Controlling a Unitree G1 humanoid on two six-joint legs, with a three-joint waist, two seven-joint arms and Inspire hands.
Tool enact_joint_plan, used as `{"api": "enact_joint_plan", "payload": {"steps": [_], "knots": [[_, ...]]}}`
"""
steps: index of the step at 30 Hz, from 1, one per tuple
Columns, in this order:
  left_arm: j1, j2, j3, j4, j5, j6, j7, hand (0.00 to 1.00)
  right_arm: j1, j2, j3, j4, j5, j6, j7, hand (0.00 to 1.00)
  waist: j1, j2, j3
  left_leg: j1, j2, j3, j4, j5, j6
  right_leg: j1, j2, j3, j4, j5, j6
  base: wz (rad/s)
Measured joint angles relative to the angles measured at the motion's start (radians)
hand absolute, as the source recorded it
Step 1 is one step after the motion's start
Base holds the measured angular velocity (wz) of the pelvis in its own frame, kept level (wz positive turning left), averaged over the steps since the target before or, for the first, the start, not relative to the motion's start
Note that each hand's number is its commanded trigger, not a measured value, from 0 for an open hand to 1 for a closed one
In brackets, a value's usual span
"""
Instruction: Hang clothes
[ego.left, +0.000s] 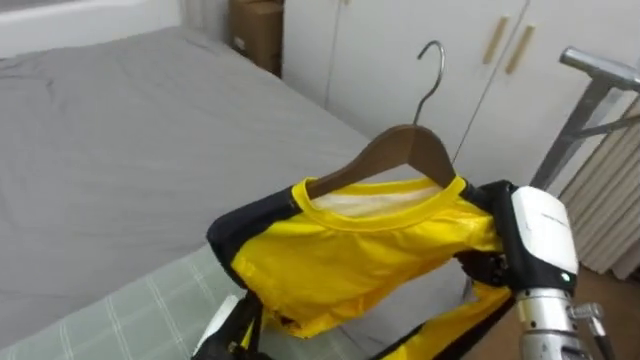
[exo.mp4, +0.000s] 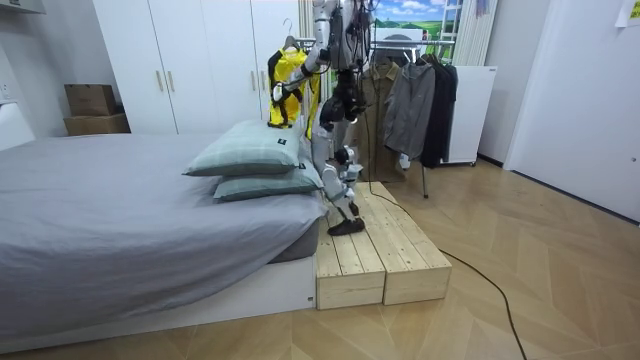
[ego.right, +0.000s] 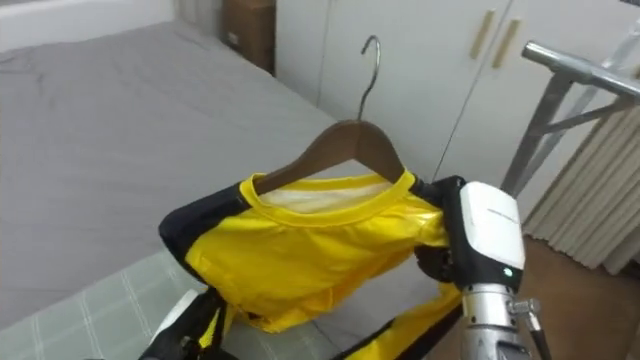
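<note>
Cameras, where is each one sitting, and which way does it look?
Left eye view: on the robot's head, looking down at the yellow shirt on its wooden hanger, bed and wardrobe behind; its right hand shows beside the shirt.
Right eye view: same head, slightly aside, same scene, same hand.
Room view: standing across the room, facing the bed's side; robot, its top cut off, on a wooden platform by the pillows.
Shared: all show shirt, bed, wardrobe.

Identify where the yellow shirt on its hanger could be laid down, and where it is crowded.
Free: the grey bedspread, from the pillows to the cardboard boxes; also the near end of the wooden platform. Crowded: where dark garments hang behind the robot.
</note>
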Motion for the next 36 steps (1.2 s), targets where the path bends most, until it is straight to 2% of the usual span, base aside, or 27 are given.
{"api": "enact_joint_plan", "payload": {"steps": [1,2,3,4,5,6,7,8,9,11,12,14,19,21,22,23,24,25,27,36], "knots": [[0.006,0.0,-0.006,0.001,0.0,0.0,0.002,0.0,-0.003,0.0,0.002,-0.008,-0.022,-0.001,-0.001,1.0,0.001,0.008,-0.0001,0.0,0.005,-0.032,0.039,0.003,0.001,0.006,0.009,0.031,0.002,0.002,-0.008,-1.17],[0.007,0.0,-0.012,0.006,0.0,0.0,0.002,0.0,-0.003,-0.001,0.007,-0.009,-0.03,0.001,-0.002,1.0,0.008,0.009,0.0003,-0.014,0.004,-0.085,0.096,0.027,0.013,0.007,0.021,0.087,0.003,0.002,-0.01,-1.15],[0.008,-0.001,-0.012,0.014,0.0,-0.001,0.002,0.0,-0.002,-0.002,0.014,-0.011,-0.031,0.005,-0.002,1.0,0.016,0.007,0.0005,-0.028,-0.012,-0.142,0.11,0.032,0.027,0.01,0.026,0.12,0.003,0.001,-0.011,-1.12],[0.007,-0.016,-0.017,0.021,0.0,-0.001,0.002,0.0,0.001,-0.002,0.018,-0.027,-0.035,0.012,-0.002,1.0,0.014,0.008,0.0003,-0.052,-0.083,-0.29,0.04,0.007,0.04,0.01,0.028,0.171,-0.002,0.001,-0.008,-1.02],[0.005,-0.029,-0.022,0.02,0.0,-0.003,0.002,0.0,0.003,-0.003,0.021,-0.034,-0.034,0.011,-0.006,1.0,0.012,0.012,-0.0014,-0.077,-0.151,-0.391,-0.061,0.002,0.041,0.007,0.035,0.212,-0.015,0.003,-0.005,-1.32],[0.001,-0.042,-0.021,0.021,0.0,-0.01,0.002,0.0,0.003,-0.005,0.021,-0.035,-0.036,0.011,-0.006,1.0,0.024,0.01,-0.0006,-0.099,-0.21,-0.507,-0.155,0.004,0.044,-0.004,0.041,0.27,-0.017,0.012,0.003,-1.2],[0.001,-0.046,-0.02,0.021,0.0,-0.016,0.002,0.0,0.003,-0.006,0.021,-0.036,-0.038,0.011,-0.006,1.0,0.026,0.011,-0.0013,-0.108,-0.238,-0.553,-0.194,0.016,0.038,-0.01,0.046,0.297,-0.019,0.019,0.007,-1.41],[0.001,-0.052,-0.02,0.022,-0.004,-0.023,0.002,0.0,0.003,-0.009,0.022,-0.037,-0.049,0.01,-0.006,1.0,0.041,0.016,-0.0088,-0.106,-0.28,-0.591,-0.225,0.059,0.058,-0.03,0.056,0.355,-0.019,0.036,0.018,-1.27],[-0.006,-0.05,-0.019,0.023,-0.017,-0.024,0.002,0.0,0.001,-0.013,0.022,-0.044,-0.064,0.01,-0.007,1.0,0.036,0.02,-0.0162,-0.092,-0.287,-0.559,-0.253,0.074,0.066,-0.052,0.075,0.392,-0.019,0.057,0.029,-1.17],[-0.005,-0.043,-0.021,0.024,-0.027,-0.024,0.003,0.0,0.001,-0.028,0.026,-0.046,-0.066,-0.005,-0.007,1.0,0.026,0.023,-0.0164,-0.058,-0.282,-0.499,-0.288,0.078,0.072,-0.046,0.082,0.416,-0.045,0.085,0.033,-0.86],[-0.002,-0.031,-0.02,0.027,-0.031,-0.024,0.005,0.0,0.002,-0.028,0.023,-0.059,-0.065,-0.006,-0.009,1.0,0.009,0.025,-0.0153,-0.043,-0.28,-0.487,-0.3,0.077,0.072,-0.034,0.085,0.423,-0.065,0.094,0.034,-0.59],[-0.003,-0.03,-0.018,0.03,-0.038,-0.024,0.009,0.0,0.002,-0.029,0.006,-0.09,-0.065,-0.006,-0.009,1.0,-0.025,0.026,-0.0152,-0.032,-0.286,-0.469,-0.313,0.077,0.072,-0.036,0.098,0.443,-0.083,0.102,0.035,-0.36],[-0.009,-0.047,-0.015,0.03,-0.038,-0.034,0.025,0.0,0.005,-0.038,-0.008,-0.145,-0.064,-0.005,-0.024,1.0,-0.042,0.029,-0.0157,-0.004,-0.283,-0.405,-0.35,0.078,0.069,-0.046,0.128,0.506,-0.087,0.107,0.036,-0.42],[-0.019,-0.039,-0.008,0.031,-0.038,-0.043,0.026,0.0,0.007,-0.04,-0.01,-0.148,-0.06,-0.005,-0.03,1.0,-0.043,0.032,-0.0141,0.001,-0.278,-0.381,-0.355,0.072,0.066,-0.054,0.138,0.521,-0.084,0.107,0.035,-0.31],[-0.021,-0.034,-0.008,0.032,-0.038,-0.043,0.026,0.0,0.007,-0.042,-0.009,-0.148,-0.056,-0.004,-0.03,1.0,-0.041,0.032,-0.0134,0.004,-0.276,-0.372,-0.359,0.072,0.065,-0.054,0.14,0.522,-0.084,0.106,0.035,-0.33],[-0.021,-0.025,-0.007,0.031,-0.037,-0.046,0.027,0.0,0.006,-0.043,-0.009,-0.148,-0.054,-0.004,-0.03,1.0,-0.023,0.032,-0.0131,0.014,-0.273,-0.35,-0.366,0.07,0.062,-0.063,0.145,0.517,-0.079,0.107,0.032,-0.57],[-0.022,-0.015,-0.004,0.031,-0.039,-0.047,0.027,0.0,0.006,-0.043,-0.008,-0.148,-0.054,-0.006,-0.03,1.0,-0.002,0.031,-0.0118,0.022,-0.268,-0.323,-0.366,0.063,0.057,-0.072,0.147,0.49,-0.072,0.11,0.02,-0.64],[-0.022,-0.01,-0.001,0.032,-0.039,-0.047,0.027,0.0,0.005,-0.043,-0.005,-0.148,-0.054,-0.006,-0.029,1.0,0.005,0.03,-0.0111,0.025,-0.266,-0.314,-0.366,0.061,0.054,-0.073,0.149,0.485,-0.071,0.11,0.016,-0.44],[-0.024,0.003,0.013,0.033,-0.05,-0.047,0.028,0.0,0.005,-0.043,-0.001,-0.148,-0.054,-0.006,-0.019,1.0,0.012,0.031,-0.0104,0.025,-0.264,-0.31,-0.374,0.06,0.053,-0.073,0.156,0.491,-0.079,0.11,0.014,-0.13],[-0.019,0.012,0.045,0.032,-0.056,-0.048,0.052,0.0,0.006,-0.048,0.0,-0.163,-0.051,-0.013,-0.017,1.0,0.03,0.029,-0.0091,0.031,-0.247,-0.279,-0.404,0.066,0.042,-0.066,0.189,0.522,-0.137,0.13,0.007,-0.13]]}}
